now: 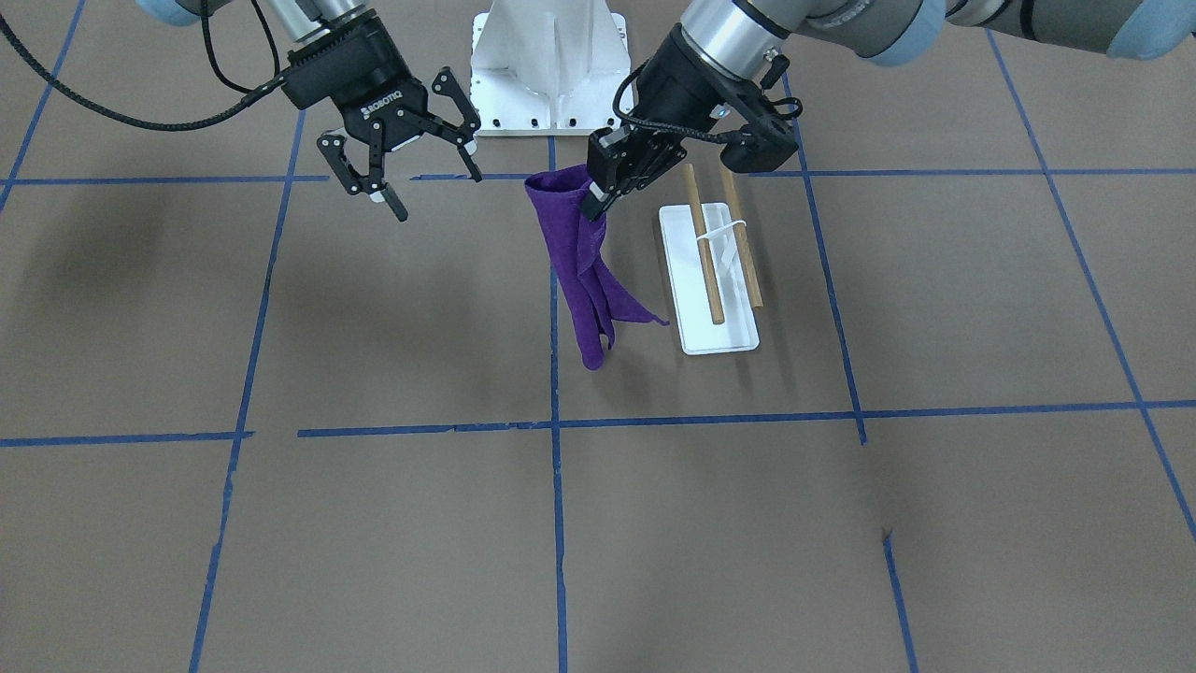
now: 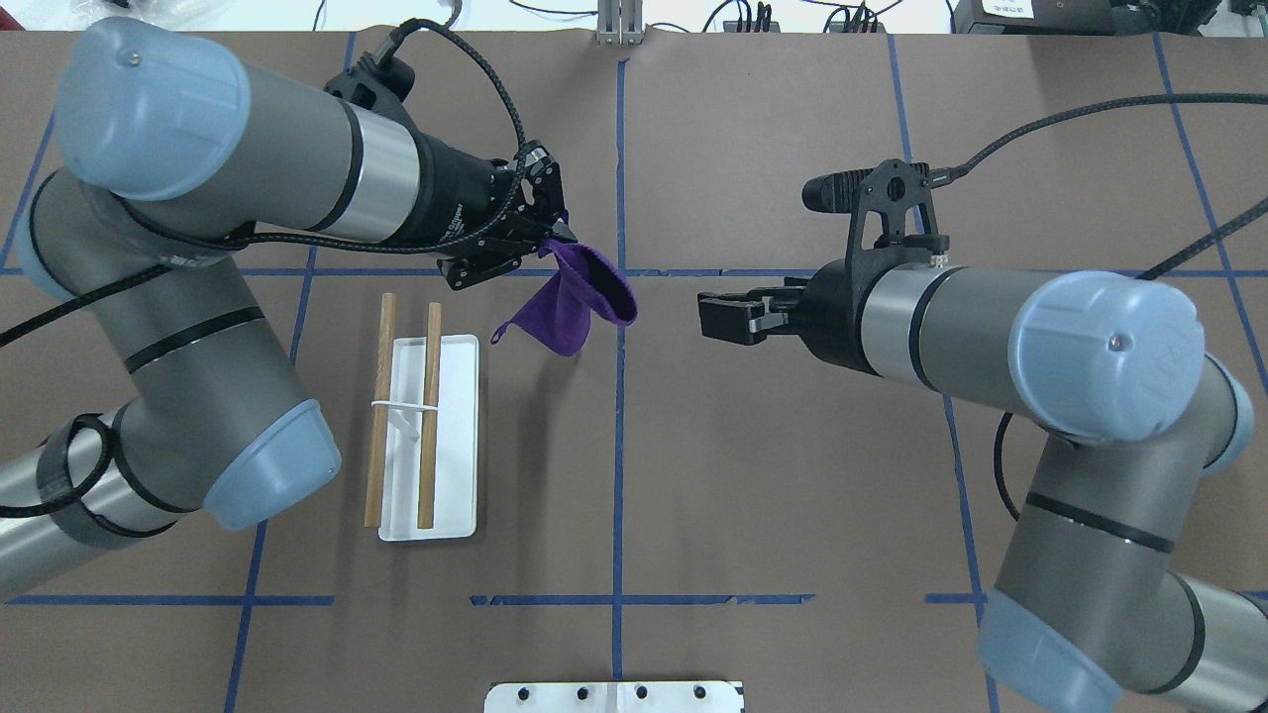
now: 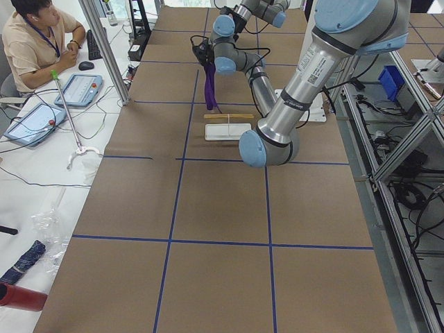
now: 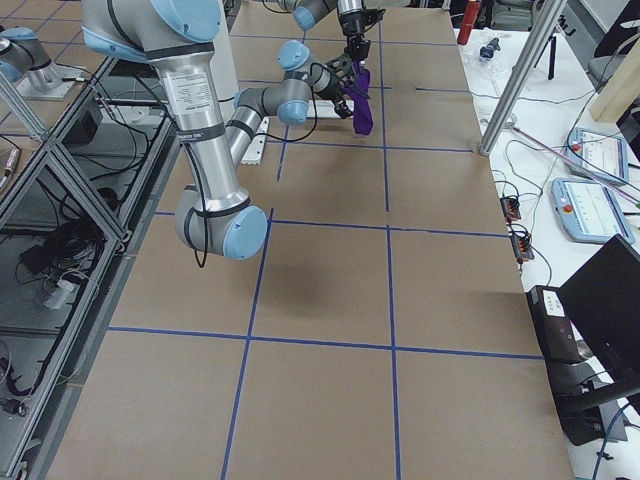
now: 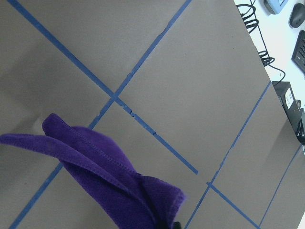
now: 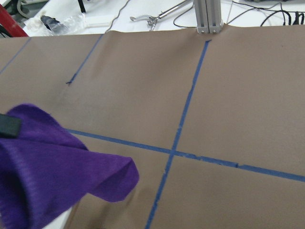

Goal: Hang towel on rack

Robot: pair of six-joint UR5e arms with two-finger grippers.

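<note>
Two end effectors, one towel, one rack. Left end effector (image 1: 598, 204): pinching the towel (image 1: 584, 280) by its top edge. The cloth hangs bunched just beside the rack (image 1: 715, 280), hem apparently off the tabletop (image 1: 374, 523). Right end effector (image 1: 437, 192): spread, empty, well apart. Step in hand, as I judge it: raise the hem above both rods, cross sideways, lower to drape evenly. Room: open tabletop beyond the rack; pedestal (image 1: 551, 65) behind.
</note>
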